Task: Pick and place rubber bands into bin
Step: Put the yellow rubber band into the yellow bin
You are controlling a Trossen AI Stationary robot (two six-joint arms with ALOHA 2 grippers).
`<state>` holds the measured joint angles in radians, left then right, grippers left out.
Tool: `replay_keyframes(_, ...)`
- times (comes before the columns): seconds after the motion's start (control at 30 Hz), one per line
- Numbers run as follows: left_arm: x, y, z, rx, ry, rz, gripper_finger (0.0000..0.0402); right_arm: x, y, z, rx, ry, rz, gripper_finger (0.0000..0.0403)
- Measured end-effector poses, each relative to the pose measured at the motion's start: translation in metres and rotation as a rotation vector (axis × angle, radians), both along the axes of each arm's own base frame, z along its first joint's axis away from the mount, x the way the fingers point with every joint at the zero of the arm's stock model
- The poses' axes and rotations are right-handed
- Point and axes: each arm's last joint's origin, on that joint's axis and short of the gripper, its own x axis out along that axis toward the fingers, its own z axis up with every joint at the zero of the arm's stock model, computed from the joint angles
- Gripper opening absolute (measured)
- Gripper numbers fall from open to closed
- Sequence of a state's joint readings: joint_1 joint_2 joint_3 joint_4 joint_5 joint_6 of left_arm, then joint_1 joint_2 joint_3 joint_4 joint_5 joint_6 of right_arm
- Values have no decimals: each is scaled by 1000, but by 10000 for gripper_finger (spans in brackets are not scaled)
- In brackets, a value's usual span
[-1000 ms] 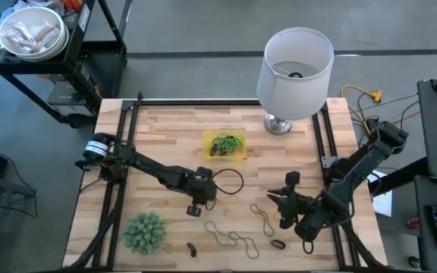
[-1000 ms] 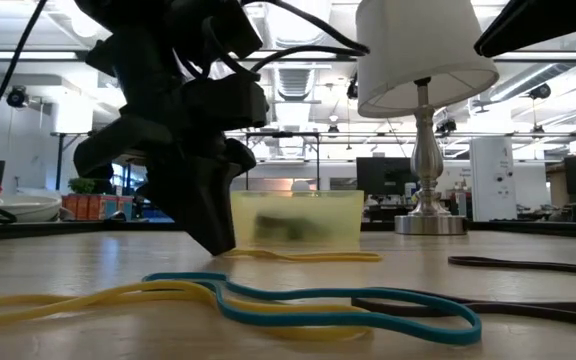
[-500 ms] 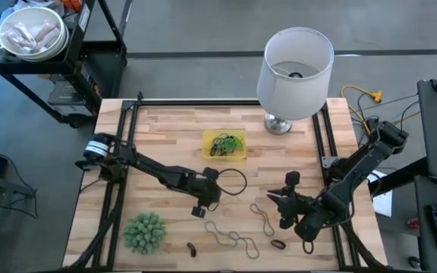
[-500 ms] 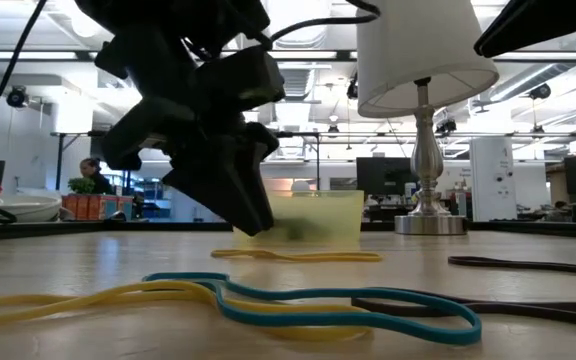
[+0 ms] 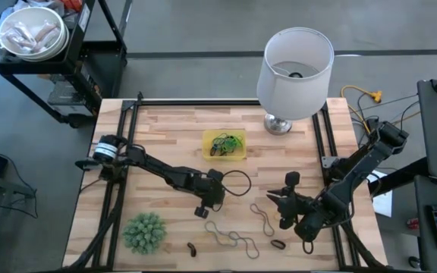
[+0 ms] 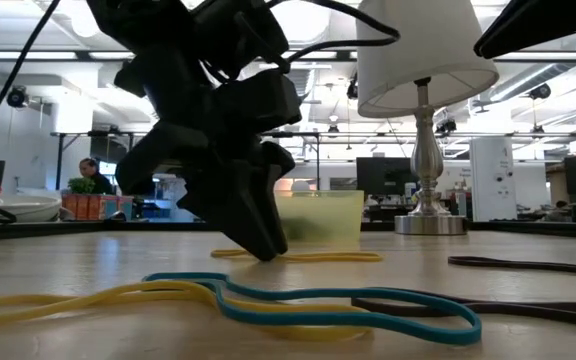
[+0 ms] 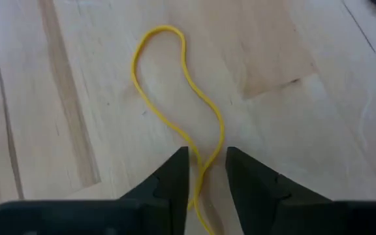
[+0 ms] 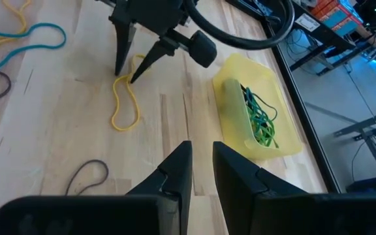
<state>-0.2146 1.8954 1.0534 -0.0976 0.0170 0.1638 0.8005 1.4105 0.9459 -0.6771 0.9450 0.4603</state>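
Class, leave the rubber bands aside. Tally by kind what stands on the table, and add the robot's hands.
Lamp: 1
Yellow bin: 1
Spiky green plant: 1
Robot hands: 2 (left hand, right hand)
Total: 5

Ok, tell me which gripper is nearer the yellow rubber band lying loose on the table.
Left. The left gripper is down at the table, its fingers straddling the yellow rubber band. The right gripper waits farther off, toward the table's right side.

Two dark, matte, jointed arms are shown. A white-and-black ringed collar is seen near the left arm's base, and a black cable is looped beside its wrist. Each gripper (image 7: 206,175) (image 8: 202,166) is formed of two black, wedge-shaped tapering fingers.
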Motion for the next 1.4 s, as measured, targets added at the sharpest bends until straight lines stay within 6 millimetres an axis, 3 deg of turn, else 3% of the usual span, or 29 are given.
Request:
replay_keyframes(0.27, -3, 2, -2, 15, 33, -20, 6, 0, 0, -1, -1, 1, 0, 56)
replay_keyframes(0.63, -8, 3, 12, 155, -5, 47, 1, 0, 0, -1, 0, 1, 0, 56)
replay_keyframes(0.8, -10, -2, 29, 326, -104, 147, 0, 0, 0, -1, 0, 1, 0, 56)
replay_keyframes(1.1, -13, -3, 58, 429, -253, 247, 0, 0, 0, 0, 2, 0, 0, 56)
replay_keyframes(1.4, -11, 18, 80, 563, -321, 296, 0, 0, 0, 0, 3, -1, 0, 56)
